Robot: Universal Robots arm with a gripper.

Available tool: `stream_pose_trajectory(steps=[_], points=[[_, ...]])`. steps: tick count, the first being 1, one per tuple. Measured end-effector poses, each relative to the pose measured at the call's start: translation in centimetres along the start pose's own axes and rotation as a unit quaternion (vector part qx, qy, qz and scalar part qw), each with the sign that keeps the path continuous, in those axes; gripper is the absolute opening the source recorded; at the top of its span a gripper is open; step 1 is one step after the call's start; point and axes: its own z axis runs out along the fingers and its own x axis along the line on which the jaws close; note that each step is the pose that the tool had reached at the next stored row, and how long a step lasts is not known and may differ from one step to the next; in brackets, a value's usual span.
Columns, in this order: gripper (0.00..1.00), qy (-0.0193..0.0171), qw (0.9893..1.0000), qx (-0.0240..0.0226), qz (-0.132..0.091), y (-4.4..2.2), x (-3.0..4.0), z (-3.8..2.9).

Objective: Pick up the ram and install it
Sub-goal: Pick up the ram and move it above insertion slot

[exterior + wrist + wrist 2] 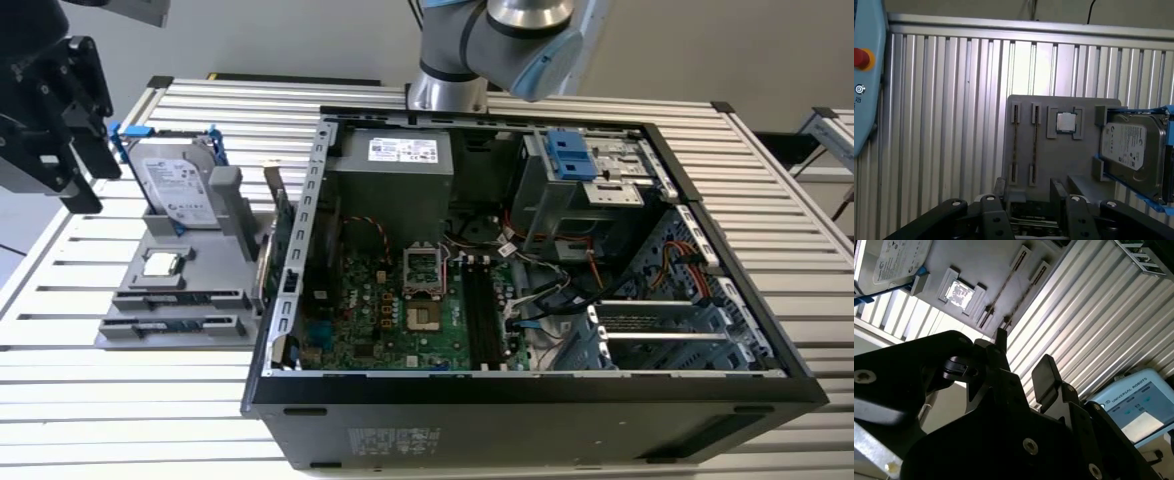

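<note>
While the gripper (pixel 1028 189) hangs spread and empty near the grey tray (pixel 1054 160), the ram (pixel 1015 142) sits in its slot there. A slightly offset descent could strike the neighbouring stick (pixel 1034 142) instead.

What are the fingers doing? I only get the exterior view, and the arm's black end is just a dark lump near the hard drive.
Observer: In the second wrist view the fingers stand apart, with nothing between them.
Operator: So is the ram not picked up?
Observer: Right. In the first wrist view the ram sticks both lie in the gray tray, apart from the fingers.
Operator: Anything outside my picture?
Observer: Yes, a light-blue control tablet with a red button, away from the tray.
</note>
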Motion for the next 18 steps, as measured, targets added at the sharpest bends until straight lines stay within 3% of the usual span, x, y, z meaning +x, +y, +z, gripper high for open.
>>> stream_pose_trajectory(steps=[18], points=[[1.00, -0.0001, 1.0000, 0.0001, 0.000, -0.01, -0.01, 0.75]])
